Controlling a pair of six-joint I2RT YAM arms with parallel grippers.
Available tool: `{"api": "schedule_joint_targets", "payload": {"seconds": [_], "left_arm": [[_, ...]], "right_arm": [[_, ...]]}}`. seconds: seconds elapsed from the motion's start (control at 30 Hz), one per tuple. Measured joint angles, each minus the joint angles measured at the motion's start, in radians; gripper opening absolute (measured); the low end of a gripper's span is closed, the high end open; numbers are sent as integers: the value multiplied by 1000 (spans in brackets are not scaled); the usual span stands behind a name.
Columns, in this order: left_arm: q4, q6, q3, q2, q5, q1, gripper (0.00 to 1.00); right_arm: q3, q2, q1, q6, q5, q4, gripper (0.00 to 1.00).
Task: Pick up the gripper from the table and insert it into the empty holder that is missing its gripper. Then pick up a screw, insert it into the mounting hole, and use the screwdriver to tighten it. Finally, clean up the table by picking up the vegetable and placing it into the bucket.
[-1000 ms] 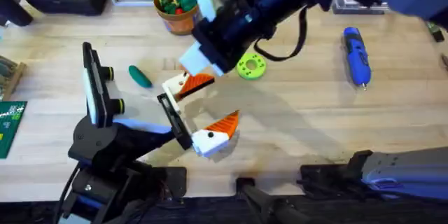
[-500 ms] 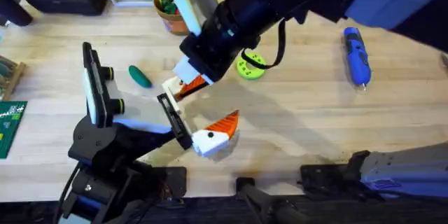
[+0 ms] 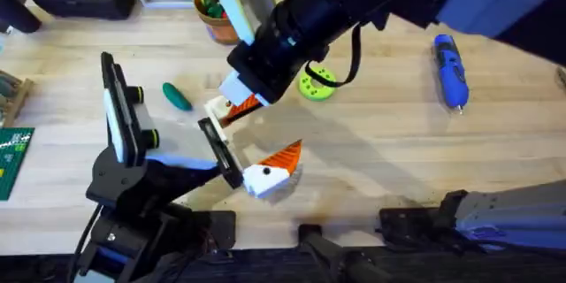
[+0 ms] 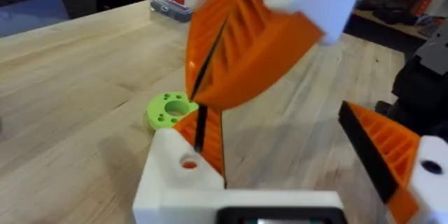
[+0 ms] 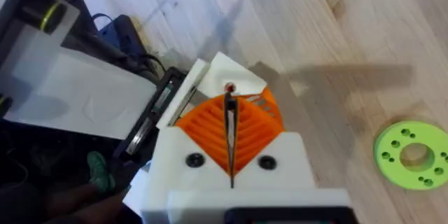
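Seating a screw into the orange finger's mounting hole.
Right gripper point(image 3: 240, 99), reaching across from upper right and tilted down, is clamped on the screw point(image 5: 229, 127), now touching the holder point(image 4: 183, 175); judged best to keep it aligned and press straight in. Left gripper point(image 4: 294, 182) stands open, holding nothing.

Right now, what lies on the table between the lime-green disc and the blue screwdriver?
In the overhead view, only bare wood lies between the lime-green disc and the screwdriver; the right arm's dark cable hangs above the disc's side.
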State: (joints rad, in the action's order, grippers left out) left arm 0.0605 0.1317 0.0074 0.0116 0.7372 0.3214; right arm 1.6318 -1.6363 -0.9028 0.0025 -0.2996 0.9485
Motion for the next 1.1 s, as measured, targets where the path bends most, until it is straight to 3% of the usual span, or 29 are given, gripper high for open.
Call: {"api": "schedule_joint_targets", "payload": {"seconds": [0.6,1.1], "left_arm": [[0,-38,0,0,4,0,985],[1,-35,0,0,4,0,986]], "right_arm": [[0,-25,-10,-2,5,-6,7],[5,-37,-29,-16,79,-10,7]]}}
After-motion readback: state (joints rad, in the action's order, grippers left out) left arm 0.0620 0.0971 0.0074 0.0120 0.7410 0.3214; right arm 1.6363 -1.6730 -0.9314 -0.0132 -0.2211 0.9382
